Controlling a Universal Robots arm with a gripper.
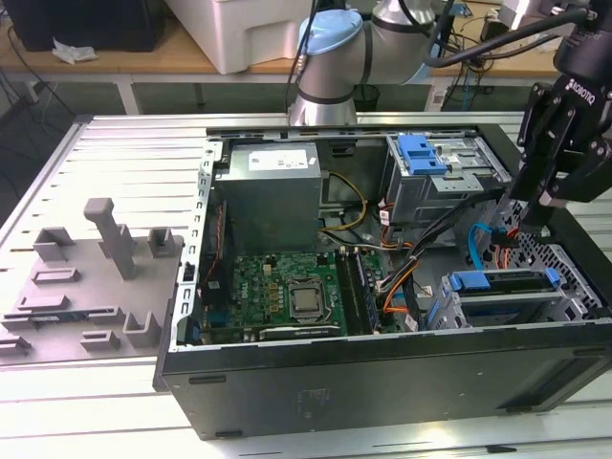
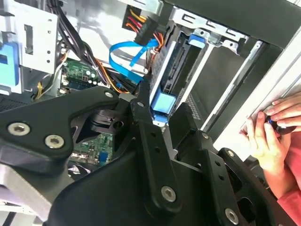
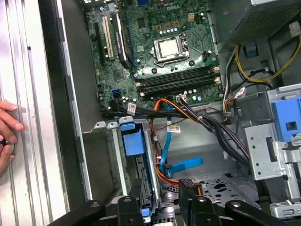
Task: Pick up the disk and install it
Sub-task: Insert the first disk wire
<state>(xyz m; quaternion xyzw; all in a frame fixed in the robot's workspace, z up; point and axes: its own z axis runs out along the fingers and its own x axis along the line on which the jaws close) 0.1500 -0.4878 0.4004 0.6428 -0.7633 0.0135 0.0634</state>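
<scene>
Claw (image 1: pixel 534 215) over disk (image 1: pixel 505 304) in open computer case (image 1: pixel 382 359)

Fingers (image 3: pixel 188 188) spread, holding nothing. The disk sits in its cage (image 1: pixel 442 308) beside the case wall. Cables (image 3: pixel 188 165) crowd the cage's inner side; a hand (image 3: pixel 6 127) rests outside the rim.

Readable text: "ROBOTIQ" on the claw (power-supply sticker (image 1: pixel 282 160) too small)

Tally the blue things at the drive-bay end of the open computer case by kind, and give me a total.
disk with blue carrier frame: 1
blue plastic latch: 1
blue flat cable: 1
Total: 3
</scene>
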